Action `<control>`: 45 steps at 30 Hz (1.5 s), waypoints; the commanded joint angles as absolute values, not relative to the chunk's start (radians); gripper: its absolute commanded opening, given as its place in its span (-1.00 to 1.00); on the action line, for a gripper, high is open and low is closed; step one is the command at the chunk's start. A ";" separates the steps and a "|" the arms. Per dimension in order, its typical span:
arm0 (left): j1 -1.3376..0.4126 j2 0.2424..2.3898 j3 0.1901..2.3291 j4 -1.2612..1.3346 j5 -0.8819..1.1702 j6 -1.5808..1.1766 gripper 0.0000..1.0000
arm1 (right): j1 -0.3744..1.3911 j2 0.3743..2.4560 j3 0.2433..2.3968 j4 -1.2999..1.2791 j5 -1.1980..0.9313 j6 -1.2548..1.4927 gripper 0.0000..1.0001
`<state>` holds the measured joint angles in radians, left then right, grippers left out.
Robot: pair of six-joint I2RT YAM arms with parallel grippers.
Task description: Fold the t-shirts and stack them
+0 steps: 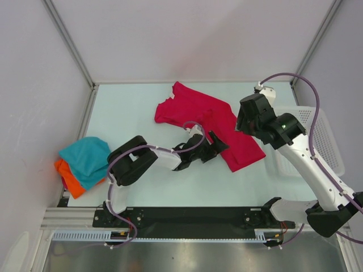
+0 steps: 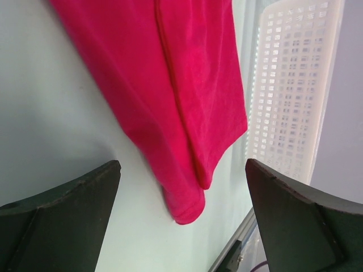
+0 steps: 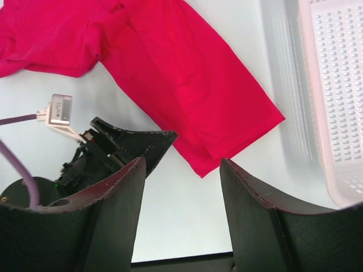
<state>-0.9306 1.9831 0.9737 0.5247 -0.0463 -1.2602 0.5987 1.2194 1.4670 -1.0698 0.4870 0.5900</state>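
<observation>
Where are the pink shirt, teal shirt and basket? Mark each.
pink shirt point(image 1: 203, 113), top view, mid body
teal shirt point(image 1: 86, 156), top view, upper fold
basket point(image 1: 329, 139), top view, mesh wall

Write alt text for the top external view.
A crimson-pink cloth t-shirt lies in the centre, the open left gripper by its near edge and the part-open right gripper at its right. A teal-blue t-shirt sits on an orange t-shirt at left; a white plastic mesh basket at right.

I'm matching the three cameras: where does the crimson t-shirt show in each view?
Top external: crimson t-shirt mid-table, slanting toward lower right.
Left wrist: crimson t-shirt fills top centre, tapering downward.
Right wrist: crimson t-shirt spans upper left to centre.
Shared landmark: white mesh basket, right side in all three.
</observation>
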 commanded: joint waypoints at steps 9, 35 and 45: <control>-0.988 2.183 1.100 0.515 0.057 -1.367 0.97 | 0.607 1.261 1.580 -1.120 0.551 0.617 0.22; -0.956 2.126 0.908 0.705 0.206 -1.448 -1.00 | 0.617 1.239 1.628 -1.126 0.526 0.617 0.21; -0.904 1.892 0.501 0.857 0.284 -1.515 -1.00 | 0.615 1.239 1.605 -1.101 0.477 0.597 0.24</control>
<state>-0.9279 2.0163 0.7109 0.8108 0.2371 -1.4834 0.6117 1.2377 1.6085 -1.1294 0.5003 0.6022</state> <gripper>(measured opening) 0.012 0.612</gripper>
